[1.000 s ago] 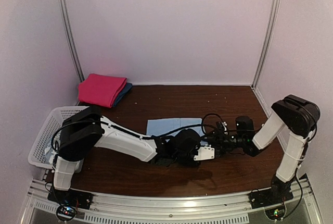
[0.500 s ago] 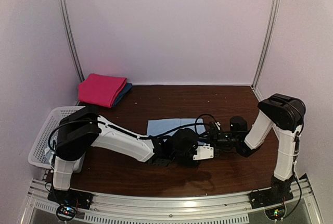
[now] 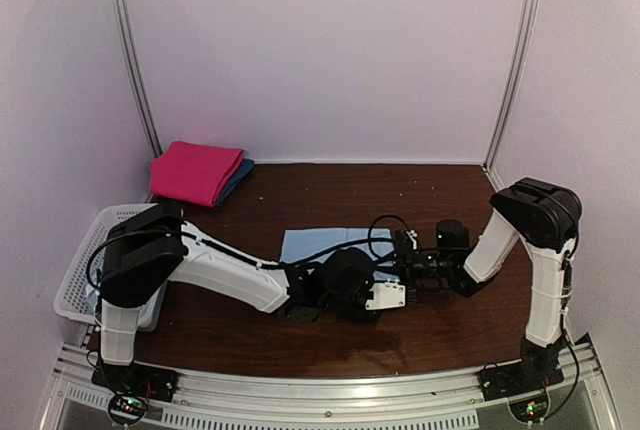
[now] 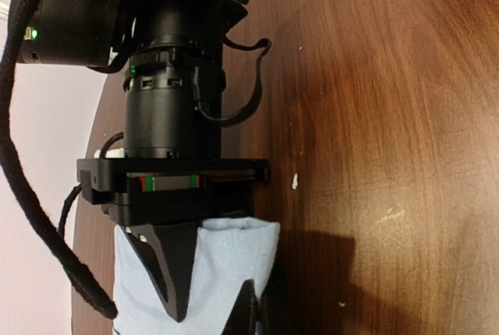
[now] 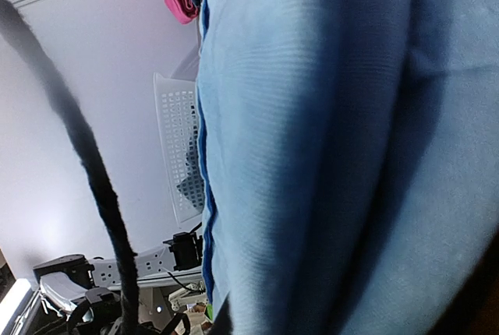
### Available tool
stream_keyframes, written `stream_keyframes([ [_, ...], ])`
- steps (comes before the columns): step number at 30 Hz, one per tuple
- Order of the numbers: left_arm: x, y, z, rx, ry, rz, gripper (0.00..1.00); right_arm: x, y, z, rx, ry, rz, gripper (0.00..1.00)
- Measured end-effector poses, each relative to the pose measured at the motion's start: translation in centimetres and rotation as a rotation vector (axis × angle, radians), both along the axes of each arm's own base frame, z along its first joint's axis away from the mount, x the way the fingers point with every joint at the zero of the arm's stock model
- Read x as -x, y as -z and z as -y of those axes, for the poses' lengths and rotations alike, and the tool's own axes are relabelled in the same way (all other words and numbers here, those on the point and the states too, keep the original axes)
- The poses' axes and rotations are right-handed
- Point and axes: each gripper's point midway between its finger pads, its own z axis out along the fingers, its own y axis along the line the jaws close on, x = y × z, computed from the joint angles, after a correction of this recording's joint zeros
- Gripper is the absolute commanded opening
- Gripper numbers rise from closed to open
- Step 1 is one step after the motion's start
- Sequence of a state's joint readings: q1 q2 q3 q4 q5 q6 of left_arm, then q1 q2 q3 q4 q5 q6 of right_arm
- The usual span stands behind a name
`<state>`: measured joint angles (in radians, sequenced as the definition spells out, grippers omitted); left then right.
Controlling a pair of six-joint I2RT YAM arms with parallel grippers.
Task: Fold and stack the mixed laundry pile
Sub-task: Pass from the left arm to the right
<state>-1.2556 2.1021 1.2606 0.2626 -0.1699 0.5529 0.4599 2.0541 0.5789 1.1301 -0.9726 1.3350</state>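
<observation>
The fold looks to be starting: right end effector [image 3: 402,262] sits at the edge of the light blue garment [image 3: 320,243], grip unclear, left end effector [image 3: 368,282] closed just beside it; next, carry that edge across

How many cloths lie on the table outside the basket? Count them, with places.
3: light blue cloth at the centre; magenta cloth at the rear left; dark blue cloth peeking from under it. Others may be hidden.

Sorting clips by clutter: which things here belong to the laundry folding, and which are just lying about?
Job in hand:
- light blue garment, flat on the table

- magenta cloth, folded at the back
- white basket, left edge

Lying about:
- nothing that stands out
</observation>
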Motion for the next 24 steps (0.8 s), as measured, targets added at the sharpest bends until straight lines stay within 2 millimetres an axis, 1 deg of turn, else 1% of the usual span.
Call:
stream_keyframes([
  [1,0.0,-0.1,0.0,0.002,0.002,0.0,0.02,0.1,0.1,0.0,0.001,-0.002,-0.006,0.0],
  [3,0.1,-0.2,-0.1,0.004,0.003,0.0,0.13,0.2,0.3,0.0,0.009,-0.007,-0.012,0.0],
  [4,0.1,-0.3,-0.1,0.006,0.001,0.0,0.16,0.3,0.5,0.0,0.015,-0.008,-0.016,0.0],
  [6,0.0,-0.5,-0.2,0.01,-0.009,-0.003,0.26,0.4,0.5,0.1,0.031,-0.014,-0.013,0.0],
  [9,-0.3,-1.3,-0.5,0.026,-0.043,-0.015,0.41,0.7,0.3,0.3,0.072,-0.029,-0.005,0.0],
  [11,-0.4,-2.1,-0.9,0.039,-0.065,-0.026,0.49,0.9,-0.1,0.5,0.104,-0.041,0.009,0.0],
  [12,-0.4,-2.6,-1.4,0.052,-0.08,-0.037,0.57,0.9,-0.5,0.7,0.121,-0.047,0.015,0.0],
  [14,-0.5,-3.8,-2.6,0.078,-0.114,-0.058,0.8,1.0,-1.1,1.1,0.162,-0.061,0.037,0.0],
  [15,-0.7,-4.3,-3.1,0.086,-0.125,-0.06,0.9,0.9,-1.4,1.4,0.189,-0.067,0.044,0.0],
  [16,-0.8,-4.8,-3.7,0.105,-0.148,-0.074,0.96,0.8,-1.7,1.8,0.217,-0.069,0.052,0.0],
  [19,-1.6,-6.1,-5.5,0.149,-0.209,-0.113,0.98,0.4,-2.5,3.5,0.316,-0.067,0.071,0.0],
  [24,-2.8,-6.8,-8.1,0.195,-0.297,-0.175,0.98,-0.1,-3.1,7.2,0.483,-0.041,0.079,0.0],
])
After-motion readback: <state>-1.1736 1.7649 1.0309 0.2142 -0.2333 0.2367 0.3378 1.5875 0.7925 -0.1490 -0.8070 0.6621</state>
